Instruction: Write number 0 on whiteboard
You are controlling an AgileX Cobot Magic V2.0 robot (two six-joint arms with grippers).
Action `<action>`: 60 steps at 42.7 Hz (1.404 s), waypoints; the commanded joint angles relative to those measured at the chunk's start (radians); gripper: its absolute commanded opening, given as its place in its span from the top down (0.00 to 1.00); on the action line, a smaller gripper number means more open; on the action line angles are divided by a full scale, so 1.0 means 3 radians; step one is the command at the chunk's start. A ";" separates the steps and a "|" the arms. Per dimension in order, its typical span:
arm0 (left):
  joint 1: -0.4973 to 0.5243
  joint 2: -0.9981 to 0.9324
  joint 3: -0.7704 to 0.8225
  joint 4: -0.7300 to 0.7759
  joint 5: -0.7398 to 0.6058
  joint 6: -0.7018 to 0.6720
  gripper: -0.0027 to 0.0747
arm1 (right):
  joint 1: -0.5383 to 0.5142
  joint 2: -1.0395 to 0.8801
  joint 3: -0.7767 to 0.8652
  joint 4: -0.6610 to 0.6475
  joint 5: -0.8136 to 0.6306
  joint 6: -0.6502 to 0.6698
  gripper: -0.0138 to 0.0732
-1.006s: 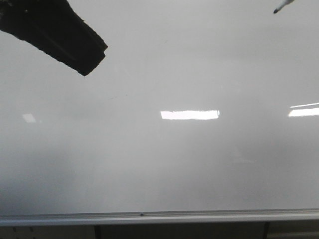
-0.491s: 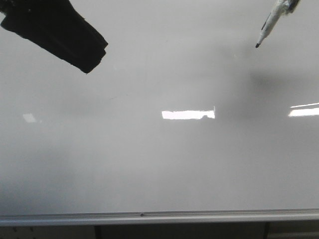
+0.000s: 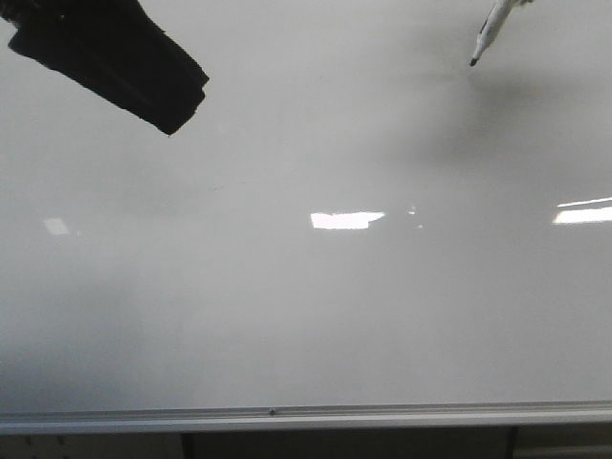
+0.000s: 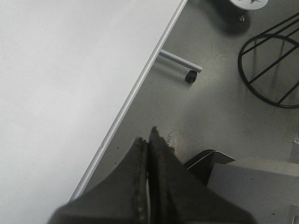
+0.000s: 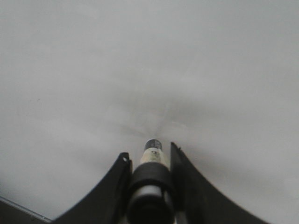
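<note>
The whiteboard (image 3: 306, 316) fills the front view, glossy white-grey, with a silver tray edge (image 3: 306, 417) along its bottom. No number 0 shows on it. A white marker (image 3: 488, 34) with a black tip comes in from the top right, its tip close to the board above its own shadow. My right gripper (image 5: 148, 156) is shut on the marker (image 5: 152, 156), which points at the whiteboard (image 5: 149, 60). My left gripper (image 3: 177, 100) is a dark shape at the top left, off the board. In the left wrist view it (image 4: 148, 137) is shut and empty, beside the board's edge (image 4: 135, 88).
Bright rectangular light reflections (image 3: 346, 220) lie on the board at mid height and at the right (image 3: 581, 215). The left wrist view shows grey floor, a caster wheel (image 4: 189, 77) and a black wire frame (image 4: 273, 65).
The marker came down into view from the top right, then moved up and to the left. Its shadow has grown on the board. The left gripper has shifted slightly up and to the right.
</note>
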 commanded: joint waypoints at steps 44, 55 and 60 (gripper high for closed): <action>-0.0029 -0.0099 -0.0109 -0.0146 -0.0108 0.0009 0.99 | -0.0018 0.0085 -0.0132 -0.0358 -0.0223 0.0110 0.91; -0.0029 -0.0099 -0.0109 -0.0146 -0.0108 0.0009 0.99 | -0.0018 0.0081 -0.0132 -0.0578 -0.0375 0.0231 0.91; -0.0029 -0.0099 -0.0109 -0.0146 -0.0108 0.0009 0.99 | -0.0018 0.0071 -0.0132 -0.0578 -0.0518 0.0240 0.91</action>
